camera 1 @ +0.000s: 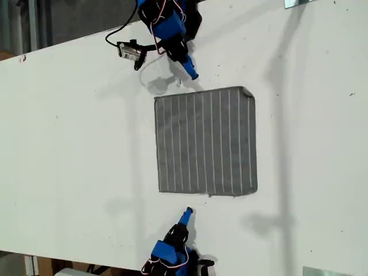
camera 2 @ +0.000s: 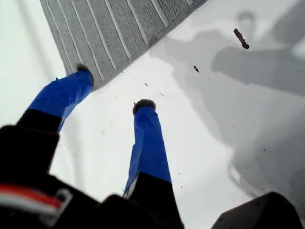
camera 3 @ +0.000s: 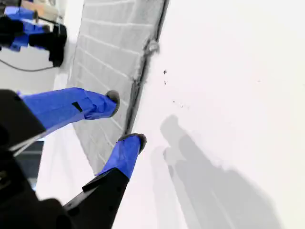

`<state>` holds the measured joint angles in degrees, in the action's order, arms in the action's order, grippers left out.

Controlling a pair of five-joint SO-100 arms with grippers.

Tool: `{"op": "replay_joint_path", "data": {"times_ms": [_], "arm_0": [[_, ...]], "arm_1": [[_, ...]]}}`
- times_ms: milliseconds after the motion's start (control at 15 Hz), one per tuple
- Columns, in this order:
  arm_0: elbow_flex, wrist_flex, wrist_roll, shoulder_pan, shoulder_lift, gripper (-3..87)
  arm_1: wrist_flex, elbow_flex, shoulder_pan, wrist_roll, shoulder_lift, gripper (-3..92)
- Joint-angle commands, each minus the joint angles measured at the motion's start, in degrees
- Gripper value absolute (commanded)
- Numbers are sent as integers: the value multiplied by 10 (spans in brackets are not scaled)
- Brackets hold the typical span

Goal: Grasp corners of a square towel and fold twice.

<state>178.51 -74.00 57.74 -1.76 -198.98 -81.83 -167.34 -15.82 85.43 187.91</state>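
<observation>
Grey square striped soft-fabric towel [camera 1: 206,141] lies flat; judged light, limp. Best taken at corners. First gripper [camera 2: 114,88] and second gripper [camera 3: 126,117] fingers apart, nothing held.

White table [camera 1: 69,149], metal plates [camera 1: 325,271]

no readable text, labels (none anywhere)
</observation>
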Motion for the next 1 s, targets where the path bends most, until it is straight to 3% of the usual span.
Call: {"op": "replay_joint_path", "data": {"times_ms": [0,67,200,333,400,467,600,667,733,800,933], "arm_0": [[3,-4,205,-30,-1,137],[3,-4,240,-65,-3,133],[-5,12,323,-55,-3,153],[-4,-19,357,-50,-3,150],[-4,-16,358,-33,-3,151],[-2,10,320,-24,-4,158],[3,22,324,3,-4,147],[3,46,321,10,-4,165],[-3,69,295,28,0,167],[-20,46,279,75,20,164],[-76,10,235,185,179,159]], "arm_1": [[-4,12,28,-13,2,222],[-4,11,49,-13,2,222],[-9,26,49,-8,6,226],[-25,51,76,-12,7,272],[-35,52,98,-12,7,404],[-34,51,120,-12,7,439],[-49,70,160,-21,7,468],[46,46,144,-48,-1,492],[99,73,125,-43,-92,493],[94,182,122,-39,-311,512],[-18,506,68,-43,-765,538]]}}
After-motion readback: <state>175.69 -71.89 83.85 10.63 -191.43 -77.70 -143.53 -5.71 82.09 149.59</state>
